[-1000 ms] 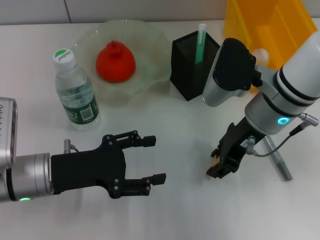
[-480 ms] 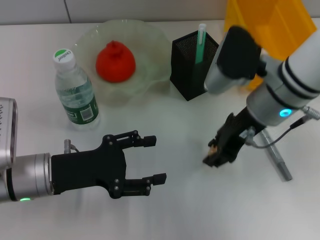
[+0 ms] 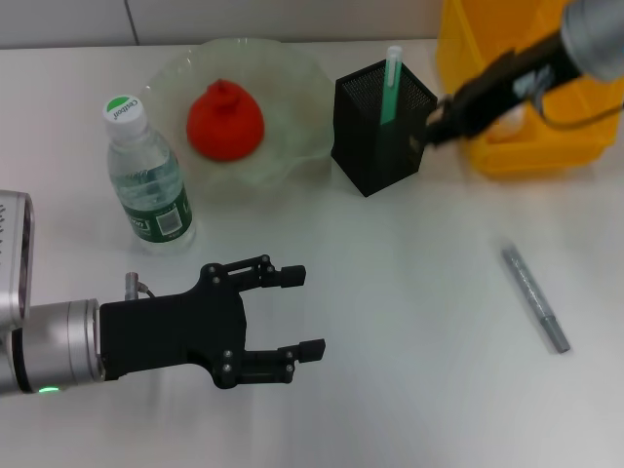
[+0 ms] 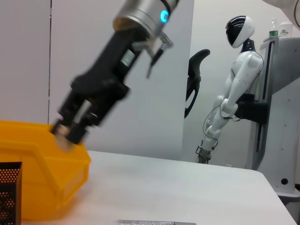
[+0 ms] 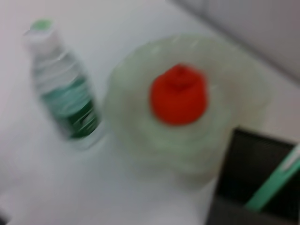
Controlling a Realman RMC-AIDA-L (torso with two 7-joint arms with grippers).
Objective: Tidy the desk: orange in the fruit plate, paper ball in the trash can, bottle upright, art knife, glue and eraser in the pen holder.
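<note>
My right gripper (image 3: 432, 124) hangs above the right rim of the black mesh pen holder (image 3: 375, 146), shut on the small tan eraser (image 4: 63, 139). A green and white glue stick (image 3: 391, 83) stands in the holder. The grey art knife (image 3: 534, 297) lies on the table at the right. In the pale-green fruit plate (image 3: 292, 156) sits the orange (image 3: 225, 119). The bottle (image 3: 146, 175) stands upright at the left. Behind my right arm is the yellow trash can (image 3: 526, 88); the paper ball is hidden. My left gripper (image 3: 292, 312) is open and idle at the front left.
In the right wrist view the bottle (image 5: 65, 103), orange (image 5: 178, 93), plate (image 5: 126, 93) and pen holder (image 5: 262, 168) lie below. White table stretches between my left gripper and the art knife. A white humanoid robot (image 4: 229, 93) stands beyond the table.
My right gripper has lifted from the table near the art knife and swung back and up to the pen holder's rim, carrying the eraser. The left arm has not moved.
</note>
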